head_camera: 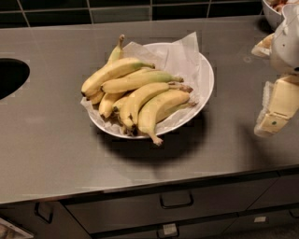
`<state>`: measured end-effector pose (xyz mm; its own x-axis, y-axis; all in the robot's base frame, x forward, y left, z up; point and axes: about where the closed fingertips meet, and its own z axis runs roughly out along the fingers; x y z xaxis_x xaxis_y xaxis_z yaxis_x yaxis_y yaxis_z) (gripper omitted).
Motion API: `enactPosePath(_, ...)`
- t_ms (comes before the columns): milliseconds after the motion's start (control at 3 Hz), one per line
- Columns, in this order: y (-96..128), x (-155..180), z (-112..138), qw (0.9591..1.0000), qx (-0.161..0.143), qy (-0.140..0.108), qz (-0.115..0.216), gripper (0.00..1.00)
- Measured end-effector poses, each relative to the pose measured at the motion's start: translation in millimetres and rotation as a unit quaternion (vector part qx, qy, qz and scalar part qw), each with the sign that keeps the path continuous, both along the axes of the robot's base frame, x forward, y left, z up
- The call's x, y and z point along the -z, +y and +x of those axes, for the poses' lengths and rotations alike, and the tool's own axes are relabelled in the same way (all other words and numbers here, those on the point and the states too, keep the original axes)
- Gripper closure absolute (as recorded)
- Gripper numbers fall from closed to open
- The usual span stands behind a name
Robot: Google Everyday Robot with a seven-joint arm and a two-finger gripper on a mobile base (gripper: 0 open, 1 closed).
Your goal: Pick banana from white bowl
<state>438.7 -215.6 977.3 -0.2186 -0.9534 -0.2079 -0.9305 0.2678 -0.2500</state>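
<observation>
The wide white bowl [205,77], lined with crumpled white paper, sits in the middle of the grey counter and holds a pile of several bananas. The banana [114,71] lies on top at the back of the pile, long and plain yellow, with its dark tip to the left and its greenish stem to the right. A greener banana [140,80] lies just in front of it. A small thin banana [116,51] with an upright stem pokes up behind. My gripper [274,109], cream-coloured, hangs at the right edge of the view, to the right of the bowl, apart from it and empty.
A dark sink opening [10,77] is cut into the counter at the left. Another white bowl [273,11] stands at the back right corner. A dark tiled wall runs along the back. Drawers with handles [176,200] sit below the counter's front edge.
</observation>
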Motion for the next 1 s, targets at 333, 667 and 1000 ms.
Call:
enactPosePath(333, 0.2, -0.1, 0.0, 1.0000, 0.000, 0.000, 0.000, 0.00)
enactPosePath(667, 3.9, -2.7, 1.0, 1.0000, -0.005, -0.005, -0.001, 0.00)
enactPosePath(1000, 37.4, -12.4, 4.0, 0.9986, -0.050, -0.015, -0.012, 0.00)
